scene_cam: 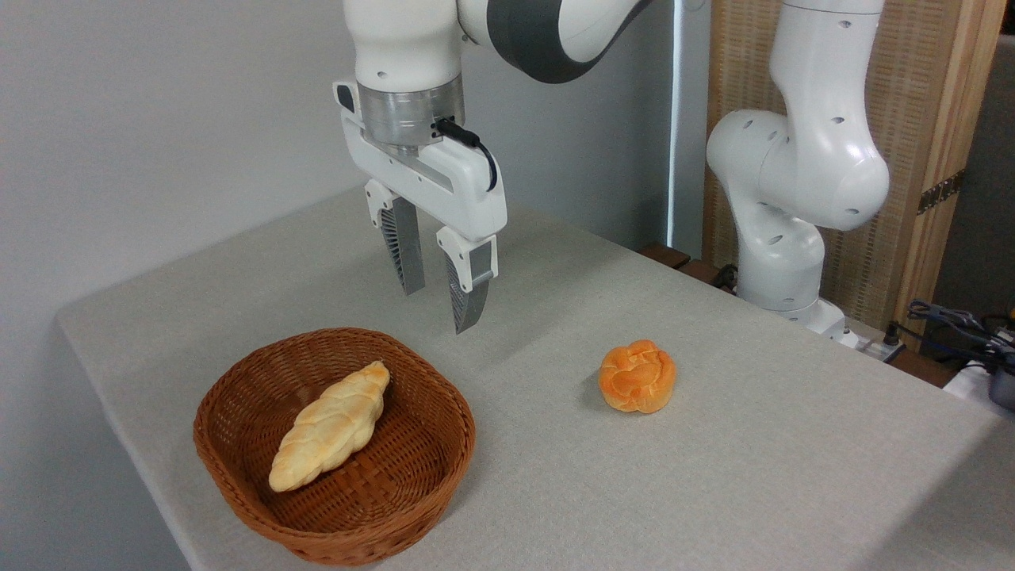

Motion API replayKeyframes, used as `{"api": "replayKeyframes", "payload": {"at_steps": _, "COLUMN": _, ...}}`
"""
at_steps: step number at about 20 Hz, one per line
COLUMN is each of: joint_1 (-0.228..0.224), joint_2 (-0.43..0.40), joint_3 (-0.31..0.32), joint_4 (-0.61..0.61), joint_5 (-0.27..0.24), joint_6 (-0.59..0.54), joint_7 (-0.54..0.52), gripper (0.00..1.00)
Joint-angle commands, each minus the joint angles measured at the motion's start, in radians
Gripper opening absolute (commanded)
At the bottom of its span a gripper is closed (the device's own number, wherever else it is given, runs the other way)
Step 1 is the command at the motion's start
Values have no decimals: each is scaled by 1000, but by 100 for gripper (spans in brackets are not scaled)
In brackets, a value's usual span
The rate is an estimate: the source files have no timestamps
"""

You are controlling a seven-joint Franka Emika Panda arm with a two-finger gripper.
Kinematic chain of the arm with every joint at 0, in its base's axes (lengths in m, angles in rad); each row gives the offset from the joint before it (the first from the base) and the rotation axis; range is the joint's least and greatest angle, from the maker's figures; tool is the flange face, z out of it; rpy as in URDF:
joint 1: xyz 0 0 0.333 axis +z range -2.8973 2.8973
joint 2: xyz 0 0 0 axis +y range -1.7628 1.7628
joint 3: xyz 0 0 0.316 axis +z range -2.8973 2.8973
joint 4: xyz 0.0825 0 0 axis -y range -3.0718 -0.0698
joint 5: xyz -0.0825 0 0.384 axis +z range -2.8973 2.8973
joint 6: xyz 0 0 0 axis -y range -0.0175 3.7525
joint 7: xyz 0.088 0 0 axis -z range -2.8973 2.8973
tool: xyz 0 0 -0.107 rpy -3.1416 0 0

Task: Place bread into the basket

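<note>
Pincer point(440, 297) hangs released and empty above the desk point(714, 476), with the bread point(637, 377) lying to its lower right, away from the basket point(238, 476).

the table point(714, 476) lies bare all round the bread point(637, 376), so it can be reached from above or any side. the open gripper point(441, 297) hangs clear above the cloth. in the basket point(238, 484) a braided loaf point(331, 425) fills the middle (bare weave on either side).

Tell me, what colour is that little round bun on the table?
Orange-golden bun, seen clearly in the fixed camera view.
</note>
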Motion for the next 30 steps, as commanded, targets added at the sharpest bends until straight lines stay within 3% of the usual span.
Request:
{"api": "replayKeyframes", "payload": {"at_steps": 1, "joint_1": -3, "joint_2": 1, "joint_3": 5, "joint_4": 21, "joint_5": -4, "joint_6": -19, "joint_7": 5, "gripper": 100}}
{"api": "replayKeyframes", "payload": {"at_steps": 30, "joint_1": -3, "joint_2": 1, "joint_3": -3, "joint_4": 19, "joint_5": 1, "joint_6": -45, "joint_7": 11, "gripper": 100}}
